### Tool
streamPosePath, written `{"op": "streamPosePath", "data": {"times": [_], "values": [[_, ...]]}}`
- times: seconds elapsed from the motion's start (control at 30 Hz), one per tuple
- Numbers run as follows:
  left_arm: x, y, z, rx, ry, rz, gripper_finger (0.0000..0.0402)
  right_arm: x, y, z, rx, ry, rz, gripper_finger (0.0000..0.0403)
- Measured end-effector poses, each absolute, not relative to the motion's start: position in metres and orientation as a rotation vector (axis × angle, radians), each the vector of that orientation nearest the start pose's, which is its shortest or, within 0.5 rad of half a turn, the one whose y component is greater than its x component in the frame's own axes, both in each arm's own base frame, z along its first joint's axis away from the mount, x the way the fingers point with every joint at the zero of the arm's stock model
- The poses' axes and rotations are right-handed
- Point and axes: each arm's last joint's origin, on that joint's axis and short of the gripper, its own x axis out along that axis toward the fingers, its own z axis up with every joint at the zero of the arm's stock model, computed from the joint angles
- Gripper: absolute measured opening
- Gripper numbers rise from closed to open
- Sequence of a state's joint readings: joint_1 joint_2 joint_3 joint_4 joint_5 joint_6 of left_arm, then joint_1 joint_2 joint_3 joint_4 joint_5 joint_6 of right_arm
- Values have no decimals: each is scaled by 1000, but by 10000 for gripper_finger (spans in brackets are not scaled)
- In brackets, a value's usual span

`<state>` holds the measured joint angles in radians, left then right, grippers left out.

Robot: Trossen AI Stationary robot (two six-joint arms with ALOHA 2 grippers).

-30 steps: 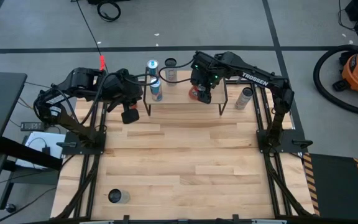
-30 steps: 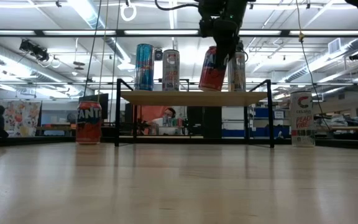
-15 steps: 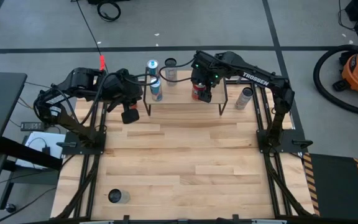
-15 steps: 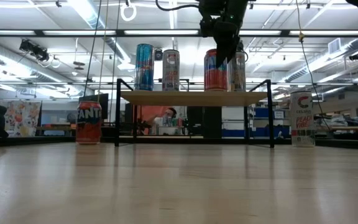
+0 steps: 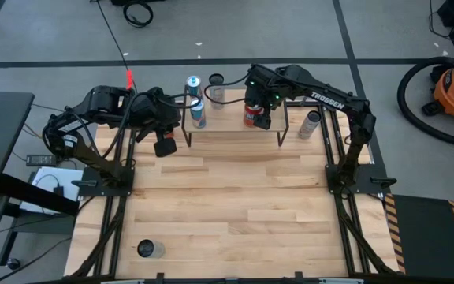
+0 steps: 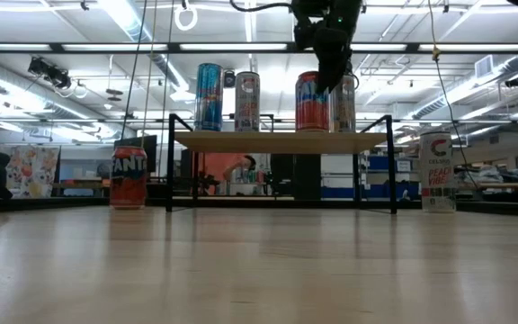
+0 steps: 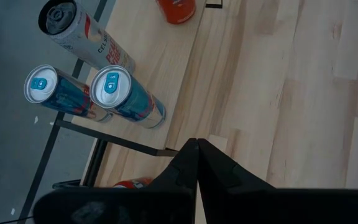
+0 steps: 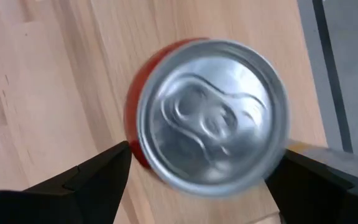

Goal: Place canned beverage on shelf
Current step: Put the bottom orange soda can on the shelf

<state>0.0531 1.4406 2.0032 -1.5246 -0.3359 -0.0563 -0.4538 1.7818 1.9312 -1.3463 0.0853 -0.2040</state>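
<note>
A second ago the red can [image 5: 251,117] hung tilted in my right gripper [image 6: 325,79] just above the shelf [image 6: 281,140]; now it stands upright on the shelf board, towards the right end, just beside a pale can [image 6: 343,103] and well apart from the two cans [image 6: 226,97] near the left end. My right gripper's fingers have spread wide and sit on either side of the can's silver top [image 8: 211,118] with clear gaps, so I have let go and grip nothing. From the low camera the can's base looks flat on the board with no lean, so I judge the placing itself done for this can; what remains is to lift away straight up without brushing the rim or the pale can next to it. My left gripper [image 5: 164,147] waits over the counter near the shelf's left end, its fingers [image 7: 197,165] pressed together and empty. An orange can [image 6: 129,177] and a white can [image 6: 436,172] stand on the counter beside the shelf's ends.
</note>
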Motion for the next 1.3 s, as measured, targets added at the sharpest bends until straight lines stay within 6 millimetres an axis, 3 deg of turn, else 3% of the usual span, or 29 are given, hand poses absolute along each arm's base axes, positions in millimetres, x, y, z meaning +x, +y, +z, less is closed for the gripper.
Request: {"op": "streamPosePath", "data": {"times": [0.3, 0.5, 0.67, 0.83, 1.3], "values": [[215, 21, 469, 85, 947, 385, 9, 291, -140, 385, 132, 1189, -402, 356], [213, 21, 468, 87, 962, 384, 9, 287, -130, 383, 179, 1256, -402, 352], [213, 21, 468, 88, 967, 384, 9, 290, -124, 383, 178, 1251, -403, 325], [213, 21, 468, 88, 967, 384, 9, 298, -126, 380, 196, 1227, -421, 267], [213, 21, 468, 88, 969, 384, 9, 310, -113, 366, 215, 1277, -409, 43]]}}
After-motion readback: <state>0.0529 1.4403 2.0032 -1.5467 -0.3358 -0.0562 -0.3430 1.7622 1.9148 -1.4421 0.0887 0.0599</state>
